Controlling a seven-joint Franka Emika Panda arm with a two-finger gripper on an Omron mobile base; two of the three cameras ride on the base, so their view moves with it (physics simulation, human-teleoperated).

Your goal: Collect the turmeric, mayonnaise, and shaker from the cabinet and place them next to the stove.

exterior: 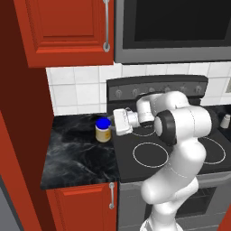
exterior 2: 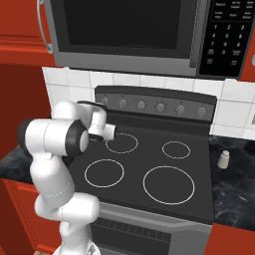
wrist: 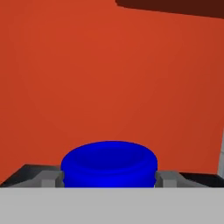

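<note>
The mayonnaise (exterior: pixel 103 131), a squat cream jar with a blue lid, stands on the black counter (exterior: pixel 72 158) just left of the stove (exterior: pixel 149 155). My gripper (exterior: pixel 109 126) reaches in from the stove side and is shut on the jar at lid height. In the hand view the blue lid (wrist: pixel 109 164) sits between my two fingertips (wrist: pixel 50 178), which touch it on both sides. The shaker (exterior 2: pixel 223 159), small and pale, stands on the counter right of the stove (exterior 2: pixel 149 174) and also shows as shaker (exterior: pixel 224 121). The red cabinet (exterior: pixel 67 31) hangs above the left counter. The turmeric is out of view.
A black microwave (exterior: pixel 176 27) hangs over the stove, with the knob panel (exterior 2: pixel 154 105) at the back. A red side wall (exterior: pixel 18 135) bounds the left counter. Red base cabinet doors (exterior: pixel 85 207) sit below the counter edge.
</note>
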